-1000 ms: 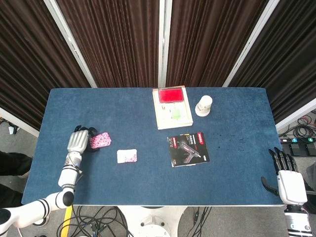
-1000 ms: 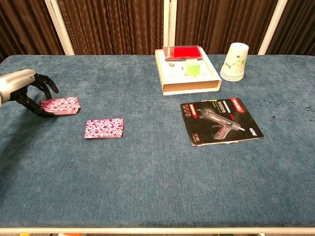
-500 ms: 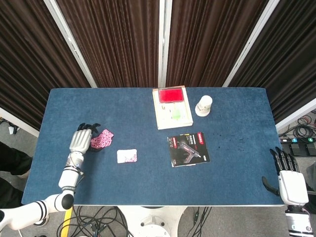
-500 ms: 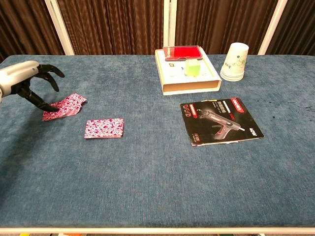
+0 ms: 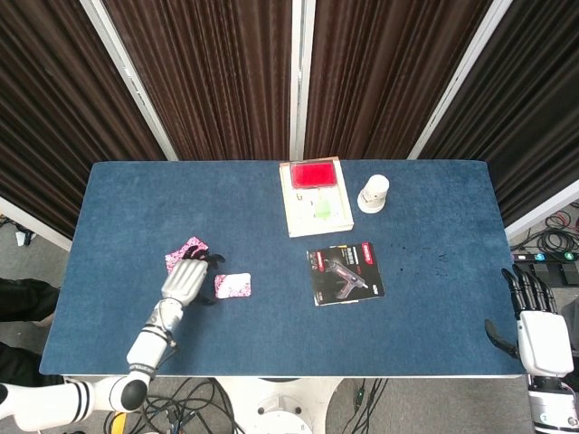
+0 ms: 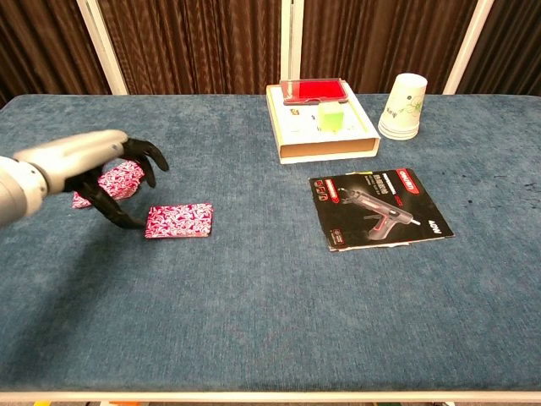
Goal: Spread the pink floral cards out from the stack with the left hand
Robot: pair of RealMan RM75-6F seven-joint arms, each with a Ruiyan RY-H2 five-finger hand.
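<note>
We see our left hand (image 6: 106, 173) hovering low over the blue table (image 6: 270, 321), its dark fingers (image 6: 118, 213) spread and curved downward, gripping nothing. It sits between the two lots of pink floral cards: the stack (image 6: 114, 181) lies just far-left of the hand, partly hidden behind it in the chest view, and a single card (image 6: 178, 220) lies flat just to its right, with a fingertip reaching down close to that card's left edge; we cannot tell whether it touches. In the head view the hand (image 5: 185, 279) lies between the stack (image 5: 184, 250) and the card (image 5: 232, 286). Our right hand (image 5: 537, 318) hangs off the table's near right corner, fingers extended and apart, holding nothing.
</note>
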